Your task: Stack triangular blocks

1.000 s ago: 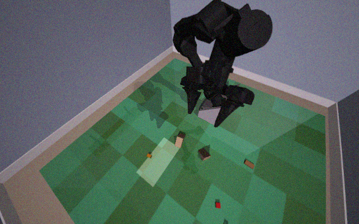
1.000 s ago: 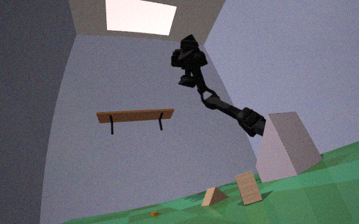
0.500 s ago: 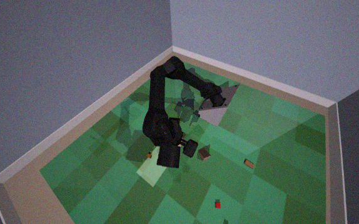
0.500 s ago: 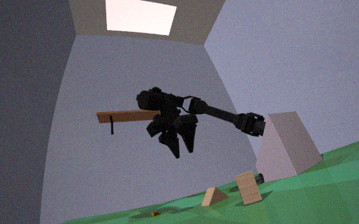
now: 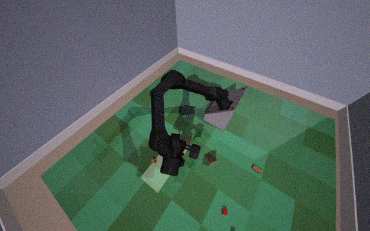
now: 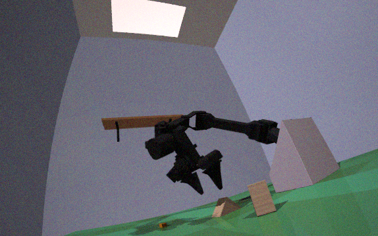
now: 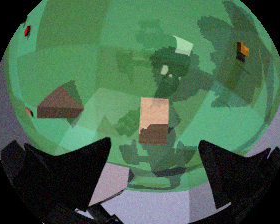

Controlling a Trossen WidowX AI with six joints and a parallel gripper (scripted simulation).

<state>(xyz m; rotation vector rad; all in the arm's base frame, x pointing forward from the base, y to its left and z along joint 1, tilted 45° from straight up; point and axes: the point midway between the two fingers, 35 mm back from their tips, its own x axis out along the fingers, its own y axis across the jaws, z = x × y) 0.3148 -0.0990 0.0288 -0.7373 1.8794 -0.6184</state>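
One triangular wooden block (image 5: 186, 140) (image 6: 224, 208) (image 7: 154, 112) lies on the green table with its ridge up. The arm partly covers it in the top view. The other triangular block (image 5: 210, 159) (image 6: 262, 198) (image 7: 60, 104) stands apart from it, with a triangular end showing in the wrist view. My gripper (image 6: 211, 190) (image 7: 157, 144) is open and empty, pointing down above the first block and touching neither block. In the top view the arm hides much of the gripper.
A small orange block (image 5: 153, 160) (image 6: 162, 225) (image 7: 243, 49), a red block (image 5: 224, 211) (image 7: 27, 31) and a brown block (image 5: 256, 169) (image 7: 29, 112) lie around. The arm's wedge-shaped base (image 5: 222, 120) (image 6: 292, 161) stands behind. A shelf (image 6: 137, 122) hangs on the wall.
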